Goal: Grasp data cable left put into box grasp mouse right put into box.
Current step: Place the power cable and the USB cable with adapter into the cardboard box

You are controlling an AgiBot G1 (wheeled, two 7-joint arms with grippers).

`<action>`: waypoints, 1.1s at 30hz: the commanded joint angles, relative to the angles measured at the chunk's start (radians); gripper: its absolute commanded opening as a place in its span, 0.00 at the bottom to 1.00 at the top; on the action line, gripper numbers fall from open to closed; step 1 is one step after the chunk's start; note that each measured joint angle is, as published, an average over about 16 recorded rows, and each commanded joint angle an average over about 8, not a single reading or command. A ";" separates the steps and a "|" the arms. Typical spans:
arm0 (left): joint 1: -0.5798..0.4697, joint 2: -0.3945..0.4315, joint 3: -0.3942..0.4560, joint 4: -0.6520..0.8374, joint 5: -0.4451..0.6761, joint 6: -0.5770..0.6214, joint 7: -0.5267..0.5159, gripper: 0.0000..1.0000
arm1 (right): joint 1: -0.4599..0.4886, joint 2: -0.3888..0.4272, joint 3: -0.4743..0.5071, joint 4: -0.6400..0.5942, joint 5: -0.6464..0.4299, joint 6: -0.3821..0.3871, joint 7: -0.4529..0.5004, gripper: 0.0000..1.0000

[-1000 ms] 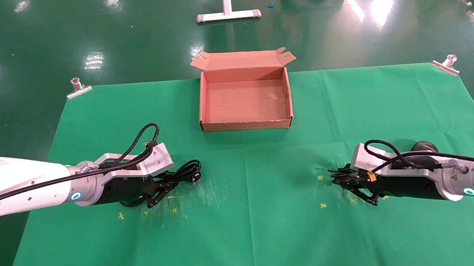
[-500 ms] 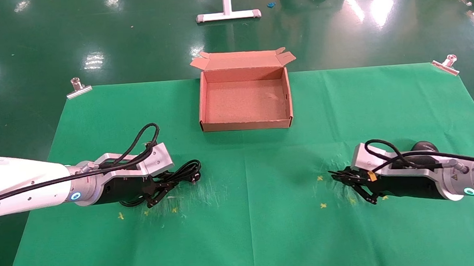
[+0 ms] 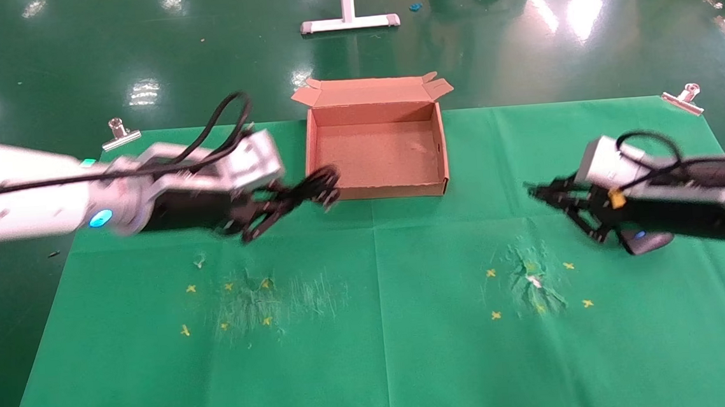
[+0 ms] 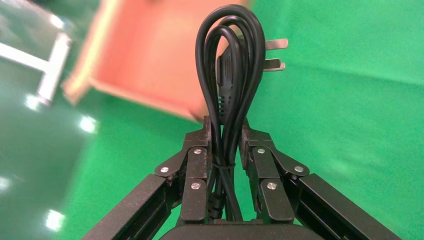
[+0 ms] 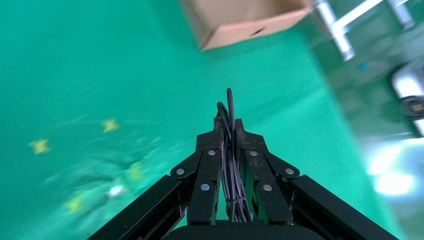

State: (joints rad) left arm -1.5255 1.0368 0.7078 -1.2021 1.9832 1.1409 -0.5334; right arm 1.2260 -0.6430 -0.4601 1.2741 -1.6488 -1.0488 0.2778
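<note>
Holding, lifted since a second ago: my left gripper (image 3: 264,211) clamped on the power cord (image 3: 310,188), now at the box's (image 3: 378,193) 8 o'clock corner; my right gripper (image 3: 560,205) pinching the mouse's (image 3: 643,242) cord, mouse dangling at 4 o'clock, both ready for boxing.

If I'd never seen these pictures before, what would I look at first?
Probably the two robot arms, both lifted above the green cloth with something black in their fingers. The left gripper pinches the looped power cord close to the near left corner of the brown box. The right gripper, out on the right side, pinches the mouse's thin cord, and the mouse hangs under that arm.
</note>
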 commanded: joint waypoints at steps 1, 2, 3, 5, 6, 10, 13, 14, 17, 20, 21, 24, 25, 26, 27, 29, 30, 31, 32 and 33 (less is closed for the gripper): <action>-0.023 0.034 0.002 0.028 0.016 -0.030 0.032 0.00 | 0.007 0.016 0.014 0.025 0.005 0.009 0.009 0.00; -0.029 0.067 0.009 0.064 0.035 -0.066 0.061 0.00 | 0.009 0.024 0.019 0.035 0.006 0.013 0.011 0.00; -0.035 0.100 0.018 0.102 0.054 -0.105 0.093 0.00 | 0.011 0.031 0.024 0.044 0.007 0.016 0.012 0.00; -0.045 0.170 0.033 0.186 0.085 -0.186 0.157 0.00 | 0.015 0.048 0.034 0.057 0.010 0.019 0.012 0.00; -0.050 0.203 0.040 0.227 0.097 -0.224 0.189 0.00 | 0.016 0.057 0.039 0.061 0.012 0.019 0.012 0.00; -0.062 0.301 0.078 0.359 0.086 -0.348 0.306 0.00 | 0.012 0.091 0.055 0.064 0.024 0.020 0.008 0.00; -0.064 0.330 0.125 0.409 0.031 -0.408 0.367 0.00 | 0.000 0.114 0.065 0.063 0.033 0.023 0.006 0.00; -0.064 0.332 0.144 0.419 0.008 -0.424 0.380 0.01 | -0.005 0.121 0.068 0.063 0.036 0.025 0.005 0.00; -0.067 0.335 0.207 0.442 -0.058 -0.467 0.395 0.39 | -0.017 0.136 0.076 0.063 0.045 0.031 0.003 0.00; -0.078 0.336 0.266 0.464 -0.112 -0.502 0.393 0.76 | -0.021 0.145 0.084 0.065 0.055 0.037 -0.001 0.00; -0.082 0.335 0.284 0.470 -0.128 -0.511 0.392 0.89 | -0.020 0.146 0.087 0.066 0.059 0.039 -0.002 0.00; -0.096 0.335 0.335 0.483 -0.173 -0.535 0.391 1.00 | -0.007 0.144 0.099 0.069 0.074 0.045 -0.010 0.00; -0.101 0.335 0.350 0.487 -0.187 -0.541 0.391 1.00 | 0.000 0.142 0.103 0.070 0.081 0.046 -0.013 0.00; -0.105 0.334 0.365 0.490 -0.200 -0.548 0.391 1.00 | 0.007 0.138 0.108 0.070 0.089 0.047 -0.016 0.00; -0.109 0.334 0.379 0.493 -0.212 -0.554 0.391 1.00 | 0.014 0.135 0.112 0.070 0.098 0.048 -0.020 0.00; -0.116 0.334 0.405 0.499 -0.237 -0.566 0.392 1.00 | 0.031 0.122 0.120 0.070 0.115 0.049 -0.031 0.00; -0.120 0.333 0.417 0.503 -0.248 -0.570 0.392 1.00 | 0.041 0.113 0.122 0.069 0.122 0.049 -0.038 0.00; -0.124 0.332 0.428 0.508 -0.258 -0.575 0.391 1.00 | 0.051 0.103 0.123 0.068 0.128 0.050 -0.045 0.00; -0.128 0.331 0.438 0.514 -0.267 -0.578 0.390 1.00 | 0.062 0.090 0.124 0.067 0.132 0.050 -0.053 0.00; -0.133 0.329 0.447 0.520 -0.276 -0.580 0.388 1.00 | 0.075 0.075 0.123 0.065 0.135 0.051 -0.062 0.00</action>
State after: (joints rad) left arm -1.6636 1.3563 1.1428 -0.6778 1.7132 0.5675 -0.1510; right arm 1.3092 -0.5836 -0.3455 1.3390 -1.5219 -0.9981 0.2150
